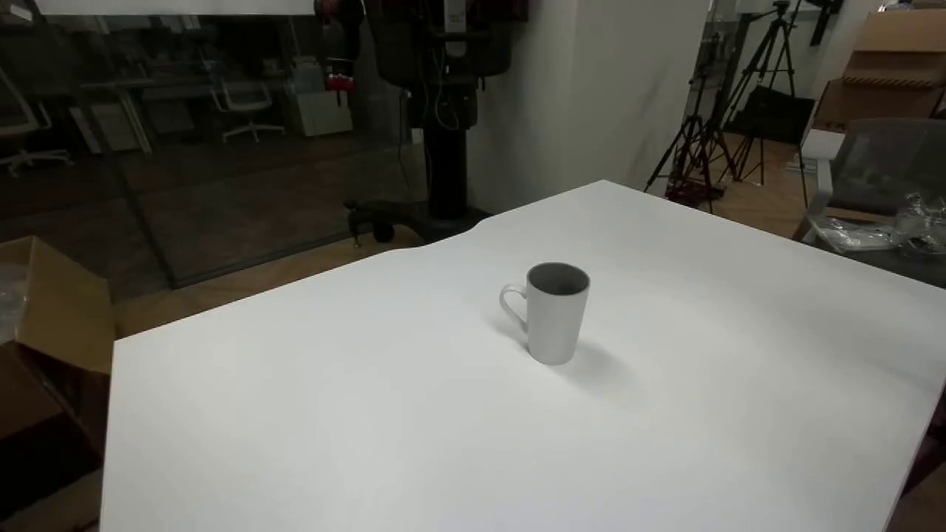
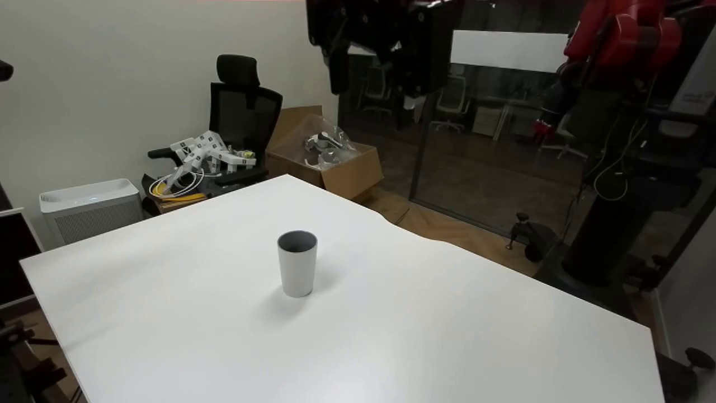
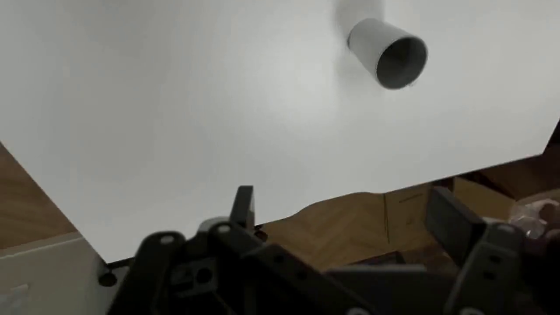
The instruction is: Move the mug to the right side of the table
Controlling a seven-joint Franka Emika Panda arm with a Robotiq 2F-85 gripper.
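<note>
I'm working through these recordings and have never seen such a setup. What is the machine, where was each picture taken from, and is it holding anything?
It is a robot arm ending in a two-fingered claw. Two pictures come from cameras standing outside the robot, looking across the white table from different places. The third comes from a camera on the arm's wrist, so the claw reaches in from the bottom of that picture. On the table stands an upright mug, pale outside and dark inside; its loop handle shows clearly in an exterior view. The claw is open and apart from the mug, so nothing is held.
</note>
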